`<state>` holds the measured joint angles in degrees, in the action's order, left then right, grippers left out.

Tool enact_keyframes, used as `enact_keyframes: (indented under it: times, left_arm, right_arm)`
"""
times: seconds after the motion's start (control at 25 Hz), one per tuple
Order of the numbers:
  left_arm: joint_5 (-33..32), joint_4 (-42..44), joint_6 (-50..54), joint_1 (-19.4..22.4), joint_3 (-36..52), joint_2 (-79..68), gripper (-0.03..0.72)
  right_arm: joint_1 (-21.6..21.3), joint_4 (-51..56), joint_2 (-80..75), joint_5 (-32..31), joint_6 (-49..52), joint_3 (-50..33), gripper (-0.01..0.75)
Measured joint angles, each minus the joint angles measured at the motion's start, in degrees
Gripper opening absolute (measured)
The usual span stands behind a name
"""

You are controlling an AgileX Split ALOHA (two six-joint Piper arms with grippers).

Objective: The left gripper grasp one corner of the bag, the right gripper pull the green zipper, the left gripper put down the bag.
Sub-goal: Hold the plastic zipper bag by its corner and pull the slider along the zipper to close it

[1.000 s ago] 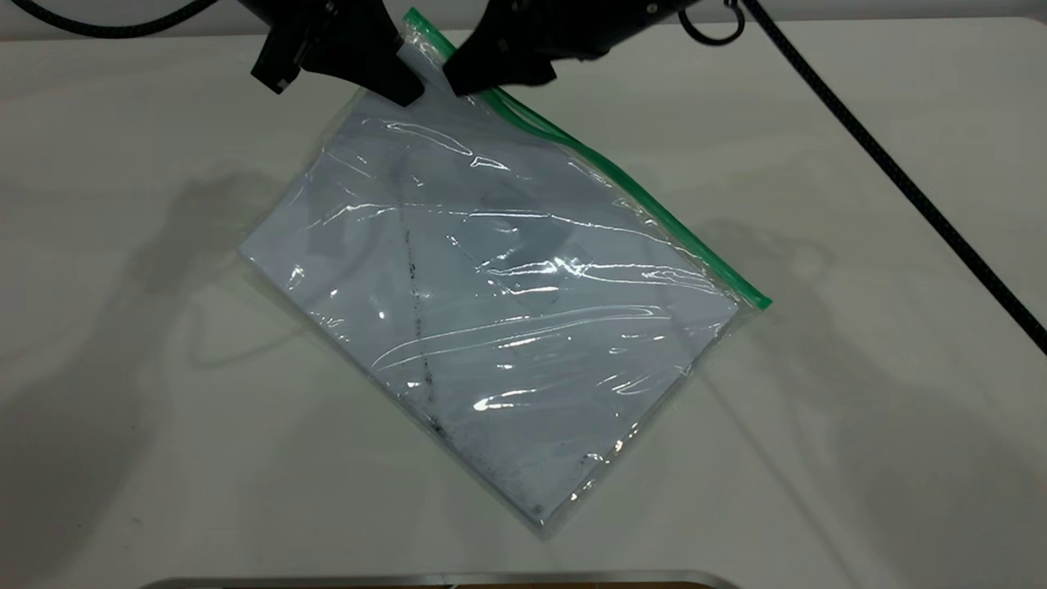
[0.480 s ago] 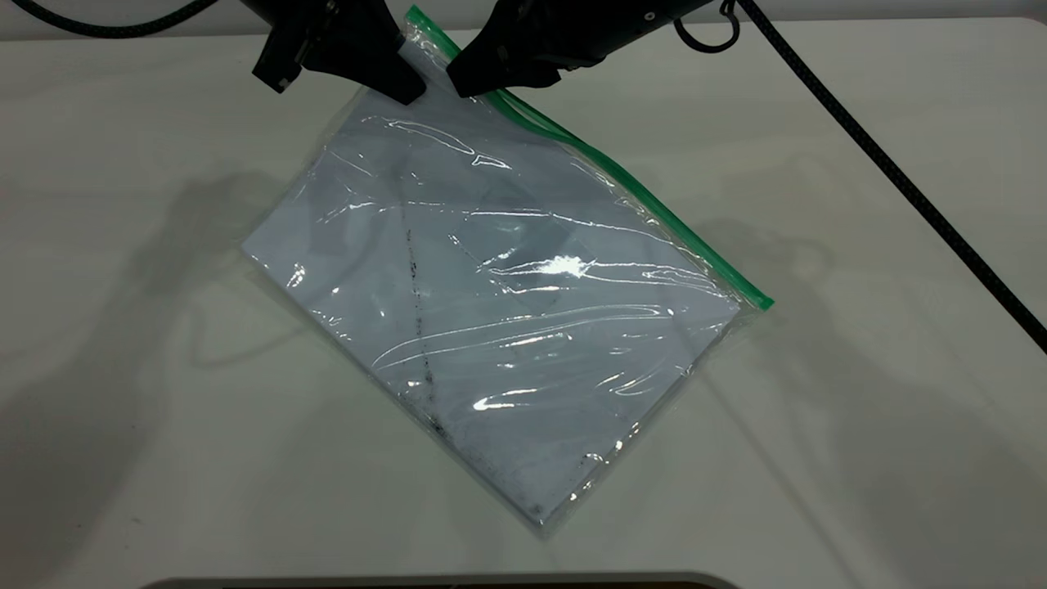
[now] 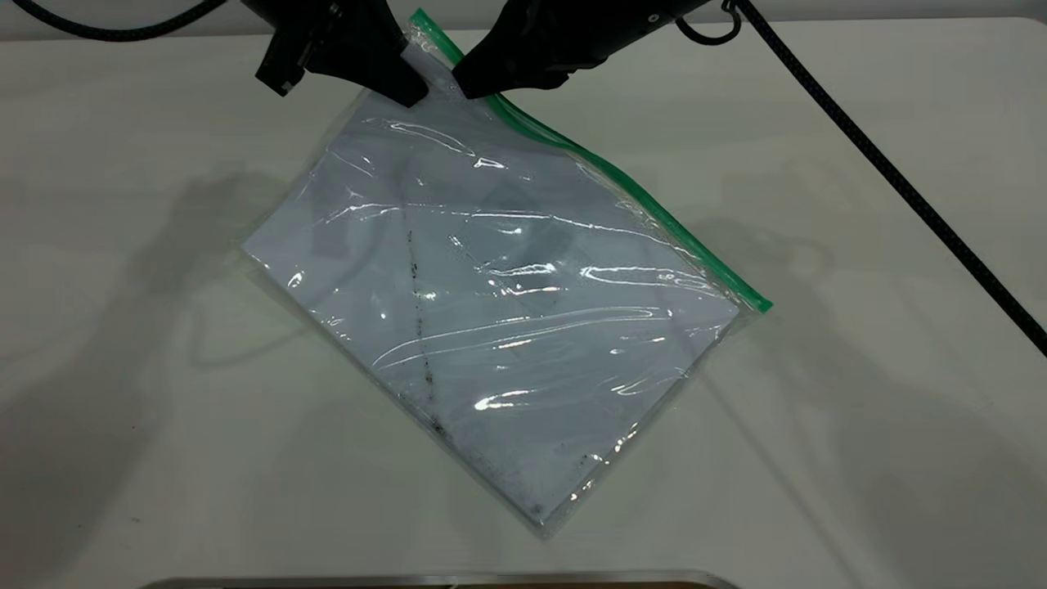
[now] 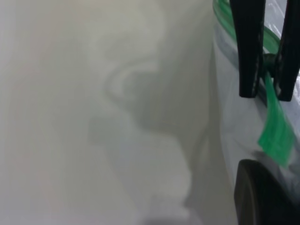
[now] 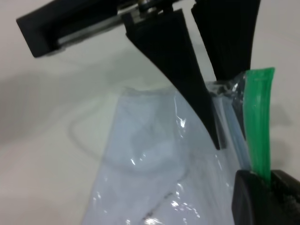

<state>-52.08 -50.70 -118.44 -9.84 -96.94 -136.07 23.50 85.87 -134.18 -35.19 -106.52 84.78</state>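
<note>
While both end effectors pinch its far corner, the bag (image 3: 507, 303) lies diagonally.

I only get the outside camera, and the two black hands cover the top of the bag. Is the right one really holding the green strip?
Observer: Yes. In the left wrist view the right hand has one finger on each side of the green zipper, pinching it.
Operator: Does the other hand have the bag?
Observer: The right wrist view shows the left hand closed on the corner of the bag, right beside the zipper's end.
Operator: Is the green bit bent?
Observer: In the outside view, the stretch past the right hand bends in a curve.
</note>
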Motion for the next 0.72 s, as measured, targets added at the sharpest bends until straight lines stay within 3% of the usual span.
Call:
enact_keyframes:
  times: [0.28,0.72]
  left_arm:
    - [0.0,-7.38,-2.45,2.2,0.05,-0.22,0.051]
    - [-1.57,-11.46,-2.5,4.05,0.15,-1.14,0.051]
  right_arm:
    - [-0.69,1.23,-1.2,2.76,-0.09,0.66,0.035]
    - [-1.32,3.33,-4.62,3.59,-1.13,1.21,0.035]
